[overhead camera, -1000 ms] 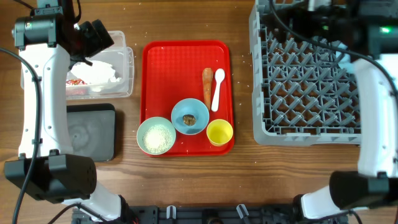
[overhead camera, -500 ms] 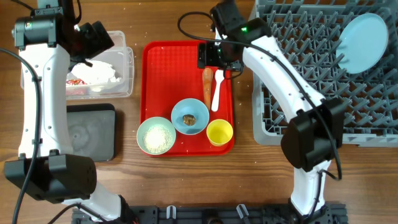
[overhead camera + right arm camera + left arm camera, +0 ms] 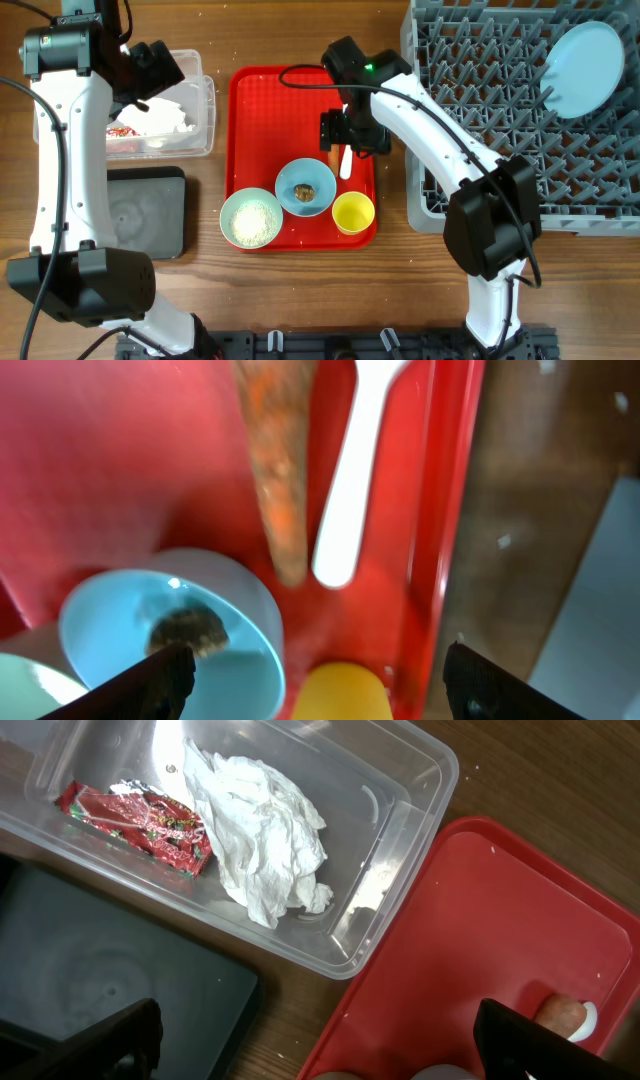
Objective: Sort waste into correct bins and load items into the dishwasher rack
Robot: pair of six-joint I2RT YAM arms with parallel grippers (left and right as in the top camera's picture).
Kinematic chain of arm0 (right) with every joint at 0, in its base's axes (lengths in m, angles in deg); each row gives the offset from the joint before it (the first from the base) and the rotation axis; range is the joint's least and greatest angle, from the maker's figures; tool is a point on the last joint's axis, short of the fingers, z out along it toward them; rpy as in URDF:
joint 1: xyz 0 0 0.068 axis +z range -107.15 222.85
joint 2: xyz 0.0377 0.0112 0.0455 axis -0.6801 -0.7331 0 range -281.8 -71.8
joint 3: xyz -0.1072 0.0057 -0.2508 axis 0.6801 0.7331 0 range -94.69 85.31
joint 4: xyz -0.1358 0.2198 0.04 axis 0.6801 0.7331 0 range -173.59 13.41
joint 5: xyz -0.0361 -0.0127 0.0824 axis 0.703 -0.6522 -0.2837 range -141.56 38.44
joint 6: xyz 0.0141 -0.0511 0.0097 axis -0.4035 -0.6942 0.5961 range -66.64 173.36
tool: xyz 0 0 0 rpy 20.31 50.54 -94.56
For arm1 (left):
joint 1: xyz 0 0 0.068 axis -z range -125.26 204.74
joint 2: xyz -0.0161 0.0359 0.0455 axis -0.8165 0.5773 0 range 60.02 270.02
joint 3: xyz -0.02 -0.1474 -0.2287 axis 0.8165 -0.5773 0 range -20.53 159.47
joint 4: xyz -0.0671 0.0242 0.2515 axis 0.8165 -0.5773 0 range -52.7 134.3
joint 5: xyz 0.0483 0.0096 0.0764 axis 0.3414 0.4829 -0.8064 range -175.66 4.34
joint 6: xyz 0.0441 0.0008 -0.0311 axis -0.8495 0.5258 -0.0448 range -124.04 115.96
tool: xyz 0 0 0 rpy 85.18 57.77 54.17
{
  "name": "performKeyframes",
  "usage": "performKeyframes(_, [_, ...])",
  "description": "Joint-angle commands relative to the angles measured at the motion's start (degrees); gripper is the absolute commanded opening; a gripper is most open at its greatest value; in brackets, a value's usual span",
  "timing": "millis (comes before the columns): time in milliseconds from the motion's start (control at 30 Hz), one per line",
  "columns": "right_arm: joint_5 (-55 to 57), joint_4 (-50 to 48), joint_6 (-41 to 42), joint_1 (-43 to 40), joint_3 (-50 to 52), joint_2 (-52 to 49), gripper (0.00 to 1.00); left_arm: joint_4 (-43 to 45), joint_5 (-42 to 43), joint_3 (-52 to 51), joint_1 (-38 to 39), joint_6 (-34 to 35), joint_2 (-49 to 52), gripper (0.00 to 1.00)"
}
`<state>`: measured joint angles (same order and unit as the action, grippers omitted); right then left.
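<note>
The carrot-like stick (image 3: pixel 278 470) and white spoon (image 3: pixel 350 480) lie side by side on the red serving tray (image 3: pixel 270 110). My right gripper (image 3: pixel 350 130) (image 3: pixel 325 680) is open and empty just above them. In front stand a blue bowl (image 3: pixel 306 187) holding the brown lump (image 3: pixel 185 630), a bowl of rice grains (image 3: pixel 251 220) and the yellow cup (image 3: pixel 353 212). The pale-blue plate (image 3: pixel 590 70) stands in the grey rack (image 3: pixel 500 120). My left gripper (image 3: pixel 150 65) (image 3: pixel 320 1040) is open and empty over the clear tub (image 3: pixel 400 810), which holds the napkin (image 3: pixel 260 830) and wrapper (image 3: pixel 135 815).
The black tray (image 3: pixel 145 210) lies in front of the clear tub at the left. The rack fills the right side. A strip of bare wood runs between the red tray and the rack.
My right arm has left the rack, where the plate now stands, and has come over the red tray, moving down it to above the carrot stick and spoon. The left arm has not moved.
</note>
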<state>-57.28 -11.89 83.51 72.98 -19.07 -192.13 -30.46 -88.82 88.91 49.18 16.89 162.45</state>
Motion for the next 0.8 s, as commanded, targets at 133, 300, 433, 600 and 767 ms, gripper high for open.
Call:
performKeyframes(133, [-0.50,5.79,-6.01,0.46,0.15,-0.15,0.80,-0.11,-0.76,0.04,0.15,0.72,-0.42,1.00])
performKeyframes(300, [-5.27,2.56,-9.75,0.92,0.15,1.66,0.80,-0.07,-0.76,0.04,0.15,0.72,-0.42,1.00])
performKeyframes(433, [-5.53,-5.46,-10.67,4.13,3.41,1.62,0.79,-0.07,-0.76,0.04,0.13,0.72,-0.42,1.00])
performKeyframes(600, [-5.09,-11.32,-9.49,6.62,8.09,1.62,0.73,-0.07,-0.79,0.04,0.13,0.72,-0.42,1.00])
performKeyframes(767, [1.27,-14.34,-2.34,6.60,12.09,1.62,0.56,0.04,-2.54,0.04,0.13,0.70,-0.42,1.00])
